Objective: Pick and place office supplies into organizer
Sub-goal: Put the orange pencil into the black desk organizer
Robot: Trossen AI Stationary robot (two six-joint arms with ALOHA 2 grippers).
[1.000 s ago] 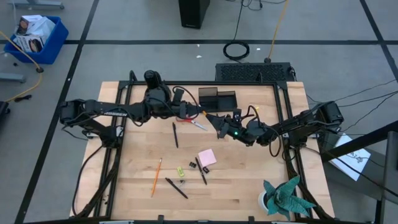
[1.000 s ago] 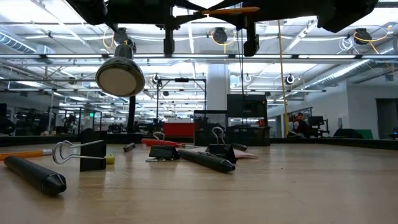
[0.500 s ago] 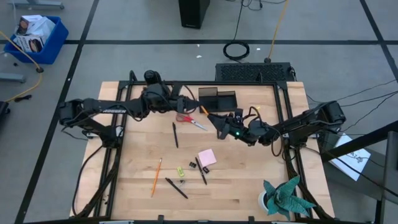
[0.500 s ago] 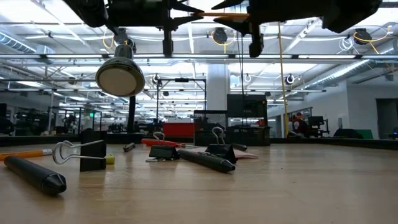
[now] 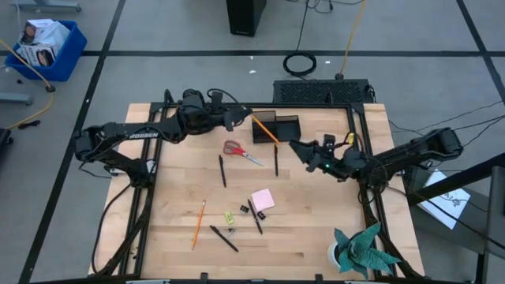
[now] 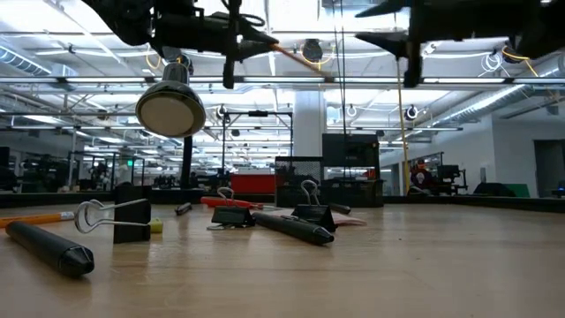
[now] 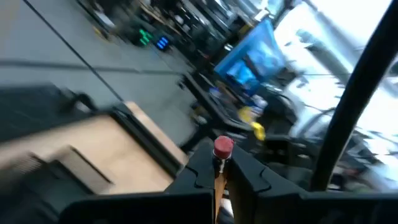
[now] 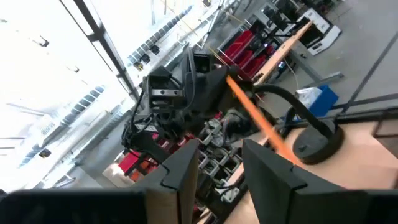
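Observation:
My left gripper (image 5: 243,118) is shut on an orange pencil (image 5: 266,132) with a red eraser (image 7: 222,146), high above the table at the far middle. The pencil reaches out over the black organizer (image 5: 286,122), which stands on the table near the far edge. My right gripper (image 5: 293,147) is open and empty, to the right of the pencil's free end; its fingers show apart in the right wrist view (image 8: 221,162). Red-handled scissors (image 5: 241,151), black pens (image 5: 276,160) (image 5: 222,170) and a pink sticky pad (image 5: 263,199) lie on the table. My left gripper pinches the pencil's shaft (image 7: 217,180) between its two fingers, close to the eraser end. The fingers come about level from the table's left and meet the pencil at a slant. The pencil sticks out beyond the fingertips, writing tip first, lifted clear and slanting down toward the right (image 6: 284,57).
A second pencil (image 5: 199,223), two more pens (image 5: 224,238) (image 5: 255,217), binder clips (image 5: 260,214) and a yellow-green bit (image 5: 229,217) lie toward the near edge. A teal paper plant (image 5: 363,248) stands at the near right corner. A rounded black object (image 5: 192,97) sits at the far left.
My left gripper has gone toward the far edge with the pencil, which now points toward the right over the organizer and slants down. My right gripper has drawn back toward the table's right edge, away from the pencil, uncovering a black pen on the table.

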